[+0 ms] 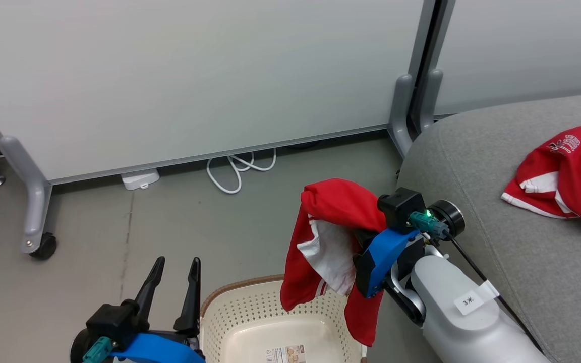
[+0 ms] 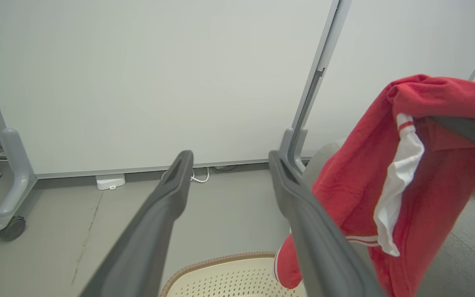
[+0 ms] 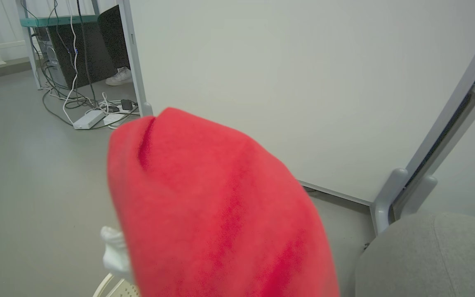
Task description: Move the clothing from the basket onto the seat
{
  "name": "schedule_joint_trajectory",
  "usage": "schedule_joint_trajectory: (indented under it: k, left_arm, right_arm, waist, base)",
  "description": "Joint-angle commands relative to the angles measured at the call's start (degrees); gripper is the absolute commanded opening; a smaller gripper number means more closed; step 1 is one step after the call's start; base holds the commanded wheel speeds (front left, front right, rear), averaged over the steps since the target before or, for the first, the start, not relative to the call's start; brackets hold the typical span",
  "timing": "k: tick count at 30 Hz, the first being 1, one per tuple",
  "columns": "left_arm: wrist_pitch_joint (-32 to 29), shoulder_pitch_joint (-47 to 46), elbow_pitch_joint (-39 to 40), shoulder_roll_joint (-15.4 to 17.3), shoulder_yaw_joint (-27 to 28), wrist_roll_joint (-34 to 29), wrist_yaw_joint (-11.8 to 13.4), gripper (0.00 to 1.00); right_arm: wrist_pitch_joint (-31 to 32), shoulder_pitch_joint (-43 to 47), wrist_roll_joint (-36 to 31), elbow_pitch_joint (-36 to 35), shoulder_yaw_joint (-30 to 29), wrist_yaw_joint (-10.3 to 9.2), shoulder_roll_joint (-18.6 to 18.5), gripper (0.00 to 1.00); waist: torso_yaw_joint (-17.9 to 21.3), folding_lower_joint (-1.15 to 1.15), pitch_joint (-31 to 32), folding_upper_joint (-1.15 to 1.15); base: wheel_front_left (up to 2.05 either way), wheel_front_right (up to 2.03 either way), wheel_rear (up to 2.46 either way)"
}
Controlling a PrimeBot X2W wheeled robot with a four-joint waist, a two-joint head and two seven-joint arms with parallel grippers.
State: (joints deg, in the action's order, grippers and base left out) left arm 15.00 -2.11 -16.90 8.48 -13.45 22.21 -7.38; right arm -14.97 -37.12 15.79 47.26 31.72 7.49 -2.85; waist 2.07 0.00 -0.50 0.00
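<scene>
One red piece of clothing (image 1: 328, 212) with white trim hangs over my right gripper (image 1: 358, 237), which is shut on it above the basket's right side. The cloth hides its fingers; in the left wrist view one dark finger (image 2: 468, 128) shows inside the clothing (image 2: 344, 185). In the right wrist view the red fabric (image 3: 221, 206) drapes over the fingers. The cream basket (image 1: 230, 302) with its brown rim stands below, its bottom bare. Another red garment (image 1: 568, 176) lies on the grey seat (image 1: 497, 252) at the right. My left gripper (image 1: 177, 262) is open left of the basket, holding nothing.
Pale partition panels (image 1: 194, 75) on grey legs stand behind, one with a caster (image 1: 43, 247). A white cable (image 1: 235, 171) and a small white box (image 1: 140, 179) lie on the floor under the panel. Bare grey floor lies left of the basket.
</scene>
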Motion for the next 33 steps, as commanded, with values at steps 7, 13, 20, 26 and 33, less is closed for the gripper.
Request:
schedule_joint_trajectory:
  k: [7, 13, 20, 26, 33]
  left_arm:
    - [0.3, -1.0, -0.3, -0.4, 0.3, -1.0, -0.1, 1.00]
    - [0.3, -2.6, 0.1, 1.0, -0.2, 0.4, -0.1, 1.00]
    - [0.2, -3.8, 0.8, 2.7, -0.6, 1.6, -0.1, 1.00]
    - [0.2, -4.2, 1.5, 3.5, -1.0, 2.0, -0.1, 1.00]
    - [0.2, -4.7, 1.7, 3.9, -1.2, 1.9, -0.1, 1.00]
  right_arm:
    - [-0.3, -0.8, -0.3, -1.1, -0.8, 0.01, -0.1, 0.00]
    - [-0.3, -1.3, -1.6, -1.6, -2.1, 0.01, -0.1, 0.00]
    - [-0.3, -1.4, -2.4, -2.4, -3.9, 0.01, -0.1, 0.00]
    - [-0.3, -1.0, -2.4, -3.1, -4.2, 0.01, -0.1, 0.00]
    - [-0.3, -0.5, -2.5, -3.6, -4.9, 0.01, -0.1, 0.00]
  waist:
    - [4.5, 0.00, -1.7, 0.00]
    - [9.7, 0.00, -3.3, 0.00]
    - [16.1, 0.00, -4.7, 0.00]
    - [20.4, 0.00, -5.6, 0.00]
    - [25.1, 0.00, -6.5, 0.00]
  base:
    - [0.00, 0.00, 0.00]
    - [0.00, 0.00, 0.00]
    - [0.00, 0.00, 0.00]
    - [0.00, 0.00, 0.00]
    - [0.00, 0.00, 0.00]
